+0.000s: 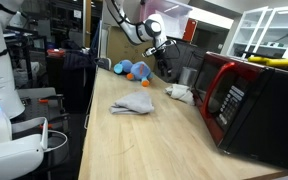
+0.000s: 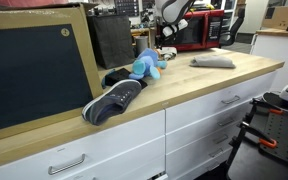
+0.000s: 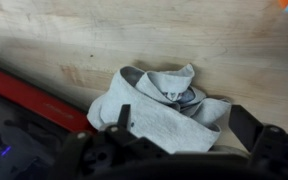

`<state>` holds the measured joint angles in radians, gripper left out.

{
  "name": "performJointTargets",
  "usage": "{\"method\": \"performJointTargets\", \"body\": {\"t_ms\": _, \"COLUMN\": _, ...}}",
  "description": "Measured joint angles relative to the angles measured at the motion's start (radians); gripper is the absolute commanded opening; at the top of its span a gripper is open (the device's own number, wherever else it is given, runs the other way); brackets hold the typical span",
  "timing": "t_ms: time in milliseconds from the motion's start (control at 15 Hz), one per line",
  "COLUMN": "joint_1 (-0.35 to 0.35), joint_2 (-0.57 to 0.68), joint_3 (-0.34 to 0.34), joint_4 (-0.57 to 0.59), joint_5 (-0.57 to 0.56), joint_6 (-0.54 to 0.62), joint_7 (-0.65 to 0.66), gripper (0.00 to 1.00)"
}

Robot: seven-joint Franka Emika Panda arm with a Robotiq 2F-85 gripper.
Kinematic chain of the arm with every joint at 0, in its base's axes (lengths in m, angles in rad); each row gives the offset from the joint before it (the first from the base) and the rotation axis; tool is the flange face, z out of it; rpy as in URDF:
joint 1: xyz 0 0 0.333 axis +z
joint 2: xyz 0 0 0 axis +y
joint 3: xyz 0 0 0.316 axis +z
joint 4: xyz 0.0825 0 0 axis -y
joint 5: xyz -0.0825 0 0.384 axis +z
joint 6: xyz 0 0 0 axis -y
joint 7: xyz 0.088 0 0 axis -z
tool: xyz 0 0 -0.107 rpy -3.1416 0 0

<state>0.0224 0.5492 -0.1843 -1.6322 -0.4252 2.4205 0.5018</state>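
Note:
My gripper [image 1: 162, 48] hangs above the far end of a wooden counter [image 1: 134, 140]; it also shows in an exterior view [image 2: 170, 30]. In the wrist view its fingers [image 3: 184, 125] are spread wide apart and hold nothing. A crumpled white cloth [image 3: 164, 100] lies on the counter straight below them. In an exterior view this cloth [image 1: 179, 92] sits beside the red microwave [image 1: 246, 100]. The fingers do not touch the cloth.
A flat grey cloth [image 1: 134, 104] lies mid-counter and shows again in an exterior view [image 2: 212, 62]. A blue plush toy [image 1: 136, 70] sits near the far end. A black shoe [image 2: 114, 100] lies next to the plush [image 2: 149, 65]. A large box stands behind.

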Motion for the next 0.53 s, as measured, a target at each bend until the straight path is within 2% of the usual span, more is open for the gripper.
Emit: {"method": "performJointTargets", "body": {"t_ms": 533, "joint_1": 0.010, "joint_2": 0.198, "joint_3": -0.090, "joint_4": 0.198, "joint_5": 0.019, "joint_6": -0.015, "joint_7": 0.000, "gripper": 1.00}}
